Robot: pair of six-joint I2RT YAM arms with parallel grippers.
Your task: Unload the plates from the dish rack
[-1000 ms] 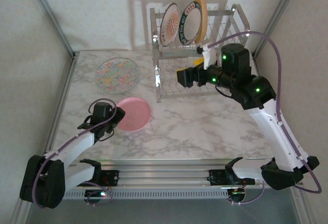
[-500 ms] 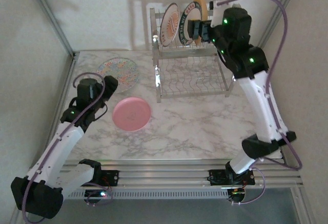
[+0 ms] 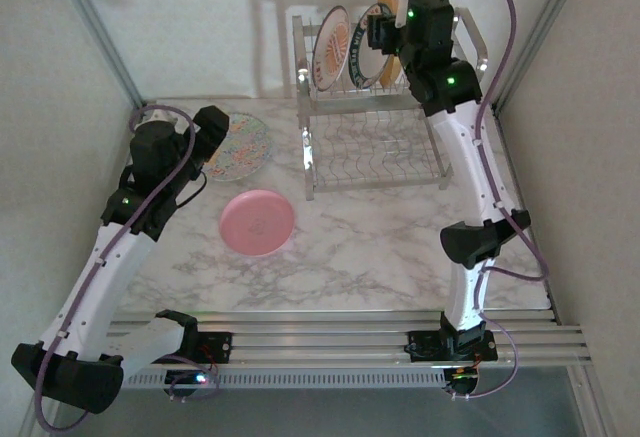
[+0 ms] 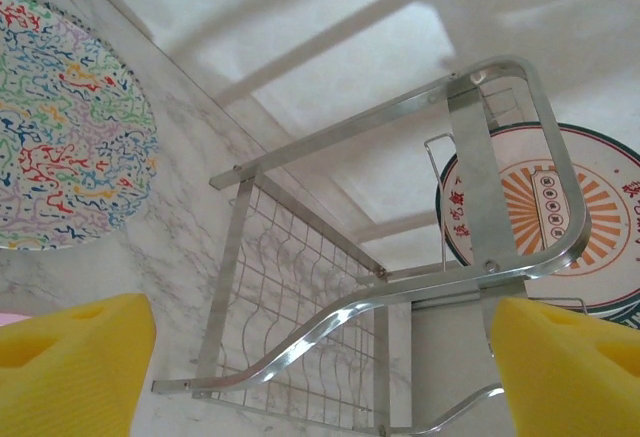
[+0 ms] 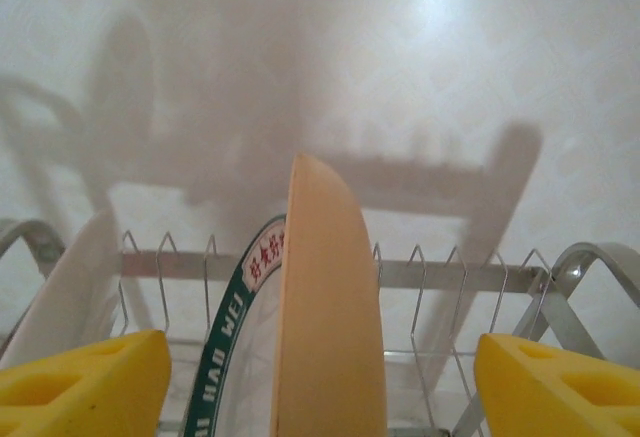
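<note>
Pink plate (image 3: 257, 223): lying flat on the marble table, in front of the dish rack (image 3: 306, 162) and to its left, with nothing touching it.
Left gripper (image 3: 213, 124): lifted away from the pink plate over the last second and now held left of the dish rack, above the near rim of the floral plate (image 3: 238, 145). Its yellow pads are spread wide with nothing between them, and it is aimed at the rack's end frame.
Floral plate: flat on the table, left of the dish rack and well apart from it.
What this means: two plates are judged unloaded, and three are left standing in the rack.
Right gripper (image 5: 320, 387): a second ago it was in front of the rack, only a little lower than now. It has since moved in to the upper tier and now straddles the yellow plate (image 5: 325, 307). Both pads are clear of the plate, so nothing is gripped yet. The jaws look to be drawing inward.
Yellow plate: at the right end of the row in the rack's upper tier, standing on edge and close to upright. Its thin rim faces the wrist camera and its faces point along the rack's length. Its long axis runs up and down.
Neighbours: the green-rimmed plate (image 5: 235, 327) stands just left of the yellow one, and the orange sunburst plate (image 3: 331, 49) is further left again.
Next step, as judged: closing on the yellow rim.
</note>
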